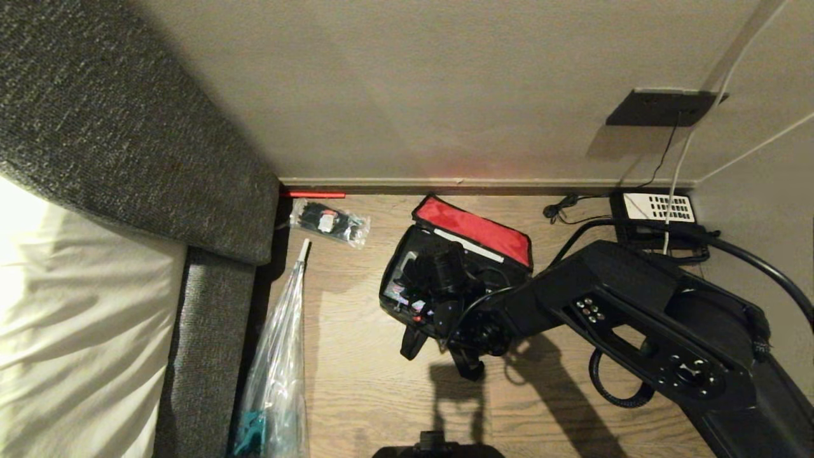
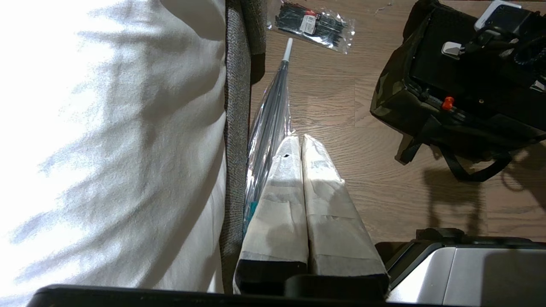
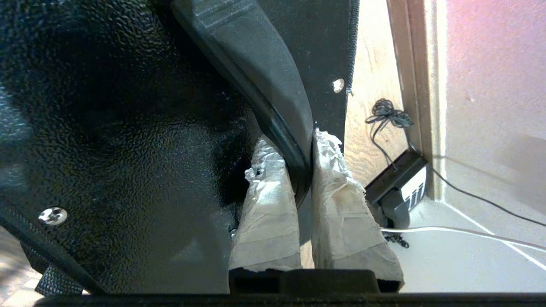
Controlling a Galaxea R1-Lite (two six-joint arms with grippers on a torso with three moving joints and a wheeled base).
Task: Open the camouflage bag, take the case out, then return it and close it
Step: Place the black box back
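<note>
The camouflage bag (image 1: pixel 391 289) stands open on the wooden floor, its red-lined lid (image 1: pixel 474 229) folded back toward the wall. The glossy black case (image 2: pixel 443 68) sits in the bag's mouth, with a small red dot (image 2: pixel 447 102) on its front edge. My right gripper (image 1: pixel 435 273) reaches down into the bag. In the right wrist view the right gripper (image 3: pixel 296 145) is shut on the case's black handle (image 3: pixel 264 64), beside the case's pebbled face (image 3: pixel 106 128). My left gripper (image 2: pixel 300 143) hangs parked to the left of the bag, shut and empty.
A clear packet of black items (image 1: pixel 329 221) lies near the skirting. A plastic-wrapped umbrella (image 1: pixel 280 356) lies along the grey bed frame (image 1: pixel 216 305). A black telephone with white keypad (image 1: pixel 658 210) and cables sit in the right corner by the wall.
</note>
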